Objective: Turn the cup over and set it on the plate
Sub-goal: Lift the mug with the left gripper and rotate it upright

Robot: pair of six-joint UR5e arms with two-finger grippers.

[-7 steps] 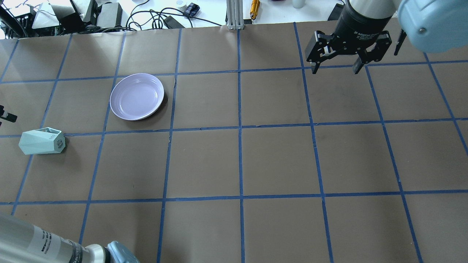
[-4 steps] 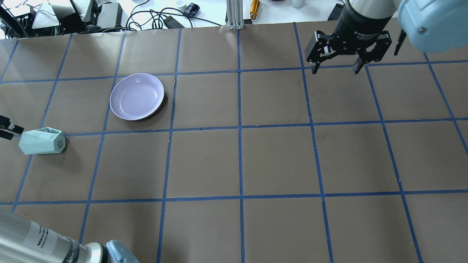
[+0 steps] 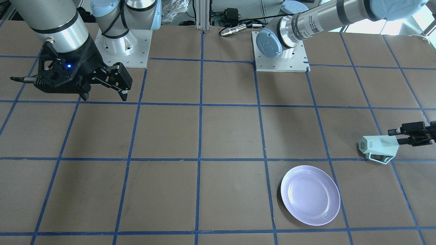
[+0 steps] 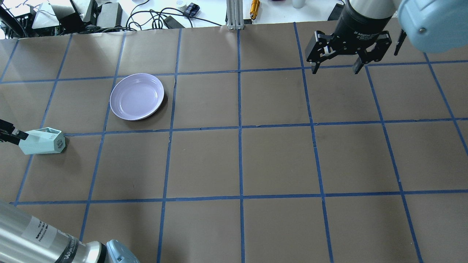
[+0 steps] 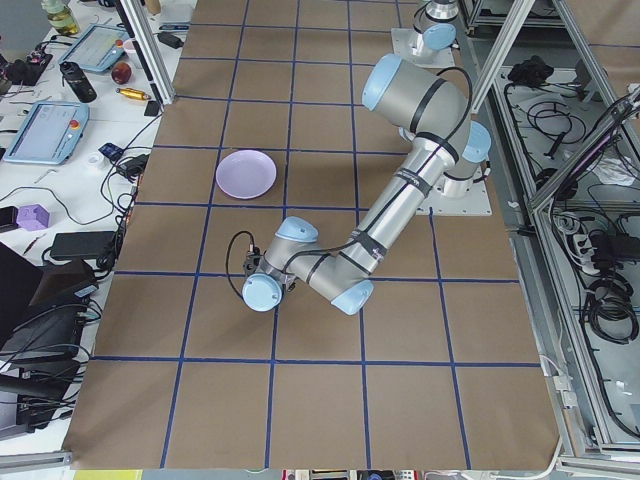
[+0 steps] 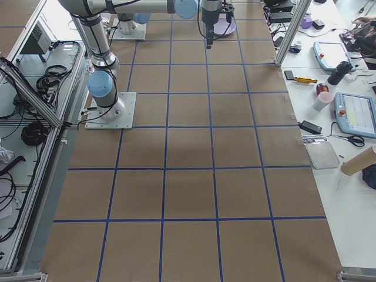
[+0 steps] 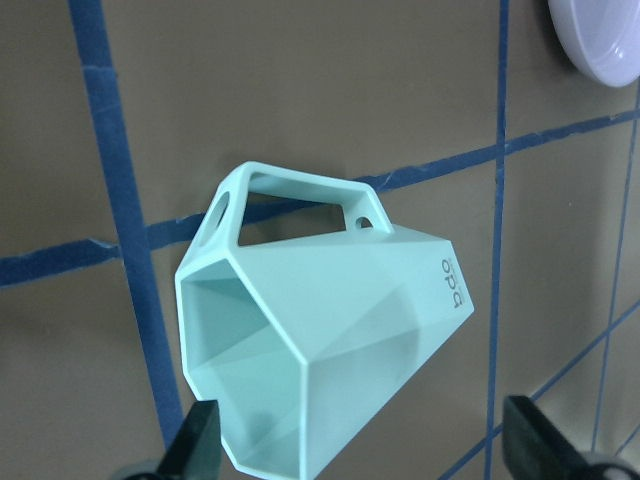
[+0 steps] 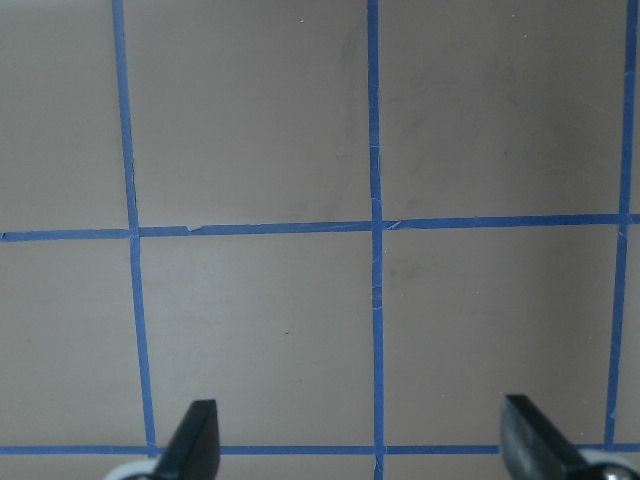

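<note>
The pale mint-green cup lies on its side near the table's left edge, handle toward the plate and lettered base to the right; it also shows in the front view and the left wrist view. The lavender plate sits empty behind it, apart from it. My left gripper is open, low at the cup's open mouth end, with one finger at the mouth and the other outside the cup's wall. My right gripper is open and empty, high over the far right of the table.
Cables, boxes and a yellow tool lie past the table's far edge beside an aluminium post. The two arm bases stand on the robot's side. Blue tape lines grid the brown tabletop.
My left gripper has come in from the left edge, moving right to the cup's mouth end. The cup, plate and right gripper have stayed put.
</note>
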